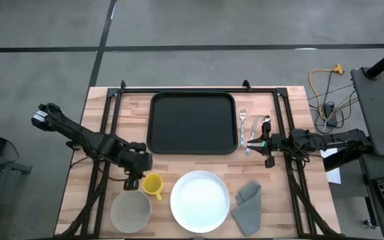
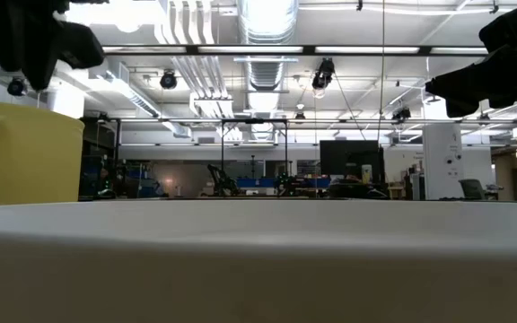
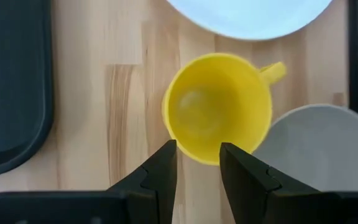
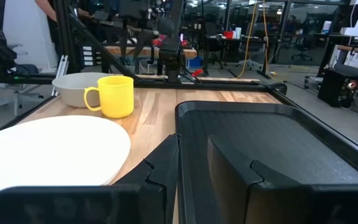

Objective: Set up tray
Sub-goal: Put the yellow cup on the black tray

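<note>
Left gripper (image 3: 197,163) hangs just above the yellow cup (image 1: 153,185), its fingers parted short of the rim of the cup with nothing between them, not yet clamped on anything. Right gripper (image 1: 267,143) sits at about three o'clock on the table, beside the fork (image 1: 243,127) and the other cutlery; its fingers show a narrow gap in its own wrist view, and I cannot tell whether they pinch anything. Between the arms, toward twelve o'clock, lies the tray (image 1: 192,123), flat on the wood with nothing on it. If the left fingers close off-centre on that thin rim, I judge the cup could tip or skid into the grey bowl (image 1: 131,211) touching it at its eight o'clock side, or knock the white plate (image 1: 200,201) at its four o'clock (both sit very near). Cup, bowl and plate all look empty; a folded grey napkin (image 1: 248,205) rests just beside the plate.
</note>
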Robot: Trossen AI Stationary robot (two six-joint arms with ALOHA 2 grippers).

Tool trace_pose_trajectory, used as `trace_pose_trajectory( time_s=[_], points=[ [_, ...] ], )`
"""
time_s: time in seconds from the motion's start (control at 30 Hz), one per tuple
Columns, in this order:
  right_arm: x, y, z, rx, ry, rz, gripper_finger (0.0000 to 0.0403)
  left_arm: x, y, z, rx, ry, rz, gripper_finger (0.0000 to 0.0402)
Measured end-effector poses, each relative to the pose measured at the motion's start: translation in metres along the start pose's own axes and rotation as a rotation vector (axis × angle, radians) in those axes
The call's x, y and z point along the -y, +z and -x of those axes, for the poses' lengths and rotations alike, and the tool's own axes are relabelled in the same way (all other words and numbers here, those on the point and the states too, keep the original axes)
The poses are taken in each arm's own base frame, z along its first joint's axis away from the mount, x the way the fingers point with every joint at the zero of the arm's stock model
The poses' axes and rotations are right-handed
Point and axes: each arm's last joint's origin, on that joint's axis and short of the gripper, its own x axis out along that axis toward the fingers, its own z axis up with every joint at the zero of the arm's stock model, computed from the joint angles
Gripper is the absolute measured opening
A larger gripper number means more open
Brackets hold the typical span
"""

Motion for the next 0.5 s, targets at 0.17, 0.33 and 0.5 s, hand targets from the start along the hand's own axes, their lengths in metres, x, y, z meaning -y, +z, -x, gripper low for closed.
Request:
trace_pose_trajectory(
  time_s=[0.17, 0.33, 0.5],
  points=[
    [0.0, 0.0, 0.0, 0.001, 0.0, 0.0, 0.0068, 0.002, 0.005, -0.024, -0.09, 0.04, -0.004, 0.0102],
    [0.0, 0.0, 0.0, 0.0, 0.0, 0.0, 0.0071, 0.004, 0.01, -0.036, -0.133, 0.059, -0.009, 0.0102],
    [0.0, 0.0, 0.0, 0.001, -0.001, 0.0, 0.0078, 0.005, 0.014, -0.035, -0.113, 0.051, 0.007, 0.0102]
  ],
)
